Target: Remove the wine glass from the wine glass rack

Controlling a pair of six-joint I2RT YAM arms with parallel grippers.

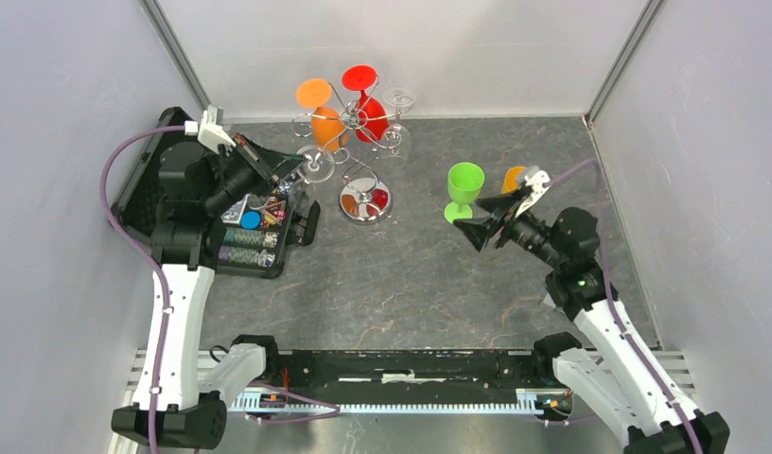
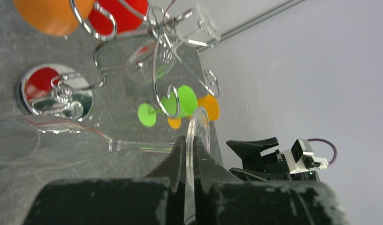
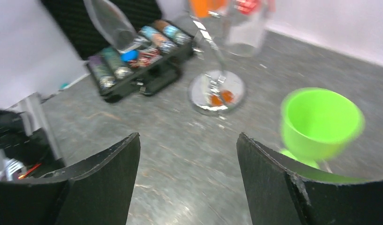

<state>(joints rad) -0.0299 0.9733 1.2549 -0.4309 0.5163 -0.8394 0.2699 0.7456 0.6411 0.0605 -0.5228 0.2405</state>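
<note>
The chrome wine glass rack [image 1: 356, 132] stands at the back middle on its mirrored base [image 1: 365, 201]. An orange glass [image 1: 325, 125], a red glass [image 1: 371, 115] and a clear glass [image 1: 398, 99] hang on it. My left gripper [image 2: 189, 140] is shut on the round foot [image 2: 199, 133] of another clear wine glass [image 1: 314, 165], held upside down just left of the rack. Its bowl [image 2: 44, 143] points down. I cannot tell whether it touches the wire. My right gripper [image 3: 187, 136] is open and empty beside a green glass [image 3: 321, 122].
An open black case of poker chips [image 1: 254, 232] lies under my left arm, also in the right wrist view [image 3: 133, 51]. The green glass [image 1: 464, 186] and an orange glass [image 1: 515, 177] stand on the table at the right. Grey walls close in on three sides.
</note>
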